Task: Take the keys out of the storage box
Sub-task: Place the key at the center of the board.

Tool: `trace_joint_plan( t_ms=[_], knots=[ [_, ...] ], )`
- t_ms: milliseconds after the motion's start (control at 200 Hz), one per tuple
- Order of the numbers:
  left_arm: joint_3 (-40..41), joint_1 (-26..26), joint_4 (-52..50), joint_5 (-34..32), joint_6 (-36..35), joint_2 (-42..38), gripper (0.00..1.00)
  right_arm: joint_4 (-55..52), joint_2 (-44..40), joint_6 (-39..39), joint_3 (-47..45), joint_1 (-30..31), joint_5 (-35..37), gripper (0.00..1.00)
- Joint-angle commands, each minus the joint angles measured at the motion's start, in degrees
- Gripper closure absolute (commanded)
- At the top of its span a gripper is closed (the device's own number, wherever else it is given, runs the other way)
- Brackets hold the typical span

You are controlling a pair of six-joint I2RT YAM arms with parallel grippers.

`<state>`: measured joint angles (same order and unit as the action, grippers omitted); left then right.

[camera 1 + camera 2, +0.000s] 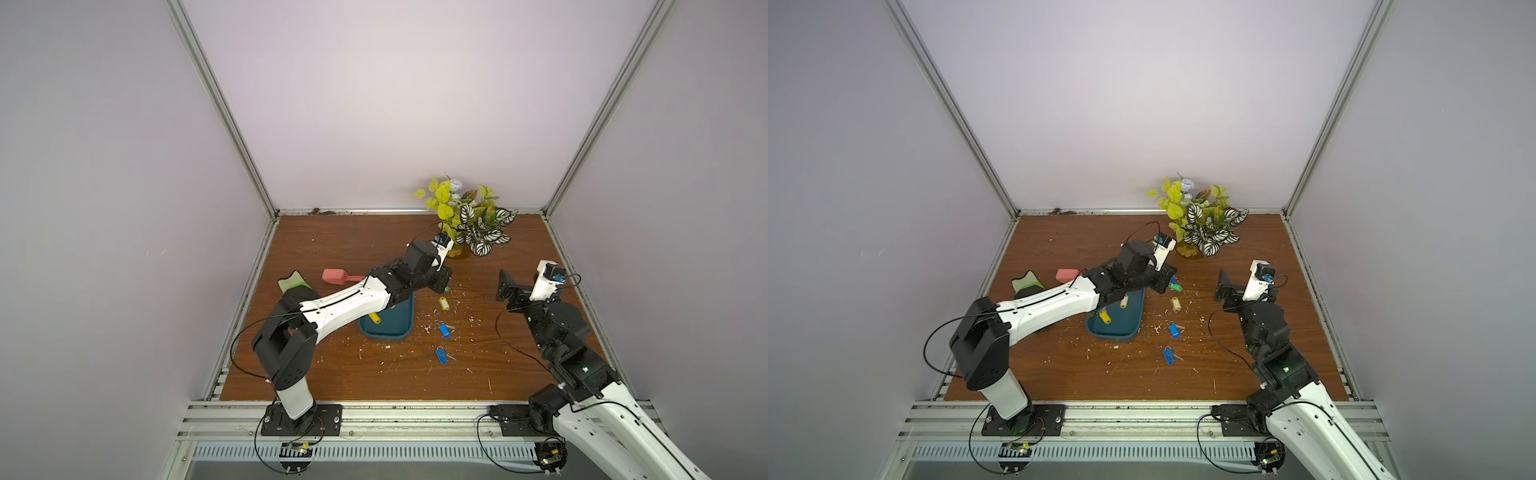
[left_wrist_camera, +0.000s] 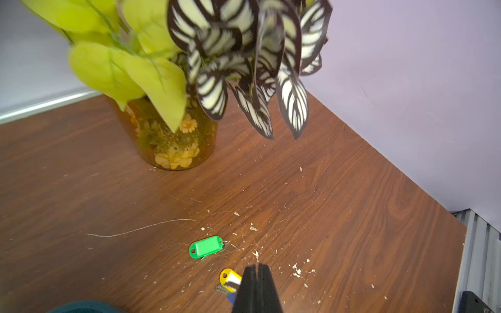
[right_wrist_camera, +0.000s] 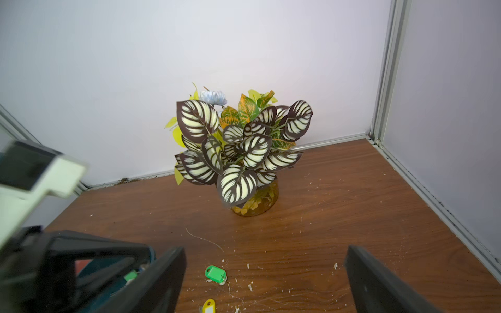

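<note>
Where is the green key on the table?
In a top view, the green key lies beside the left pincer, right of the teal box's far corner, short of the plant pot.

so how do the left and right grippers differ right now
The left gripper is shut, its jaws pressed together; the right gripper stands wide open. The left gripper sits by the far end of the storage box, near the green-tagged key; the right gripper hangs well clear of the box. Both face the potted plant, and neither holds a key.
</note>
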<state>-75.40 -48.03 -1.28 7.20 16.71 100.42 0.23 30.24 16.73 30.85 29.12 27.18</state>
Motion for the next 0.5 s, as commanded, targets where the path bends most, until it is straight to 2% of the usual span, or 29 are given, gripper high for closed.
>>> trace_joint_plan(
  t_ms=[0, 495],
  knots=[
    [-3.08, -0.62, 1.19, 5.02, 0.17, 3.32, 1.0, 1.01, -1.88, 0.54, -0.95, -0.27, 2.39, 0.01],
    [-20.89, -0.58, -5.14, 8.24, -3.18, 23.47, 1.0, 0.23, -1.79, 1.68, -0.97, -0.3, 2.46, 0.01]
  ],
)
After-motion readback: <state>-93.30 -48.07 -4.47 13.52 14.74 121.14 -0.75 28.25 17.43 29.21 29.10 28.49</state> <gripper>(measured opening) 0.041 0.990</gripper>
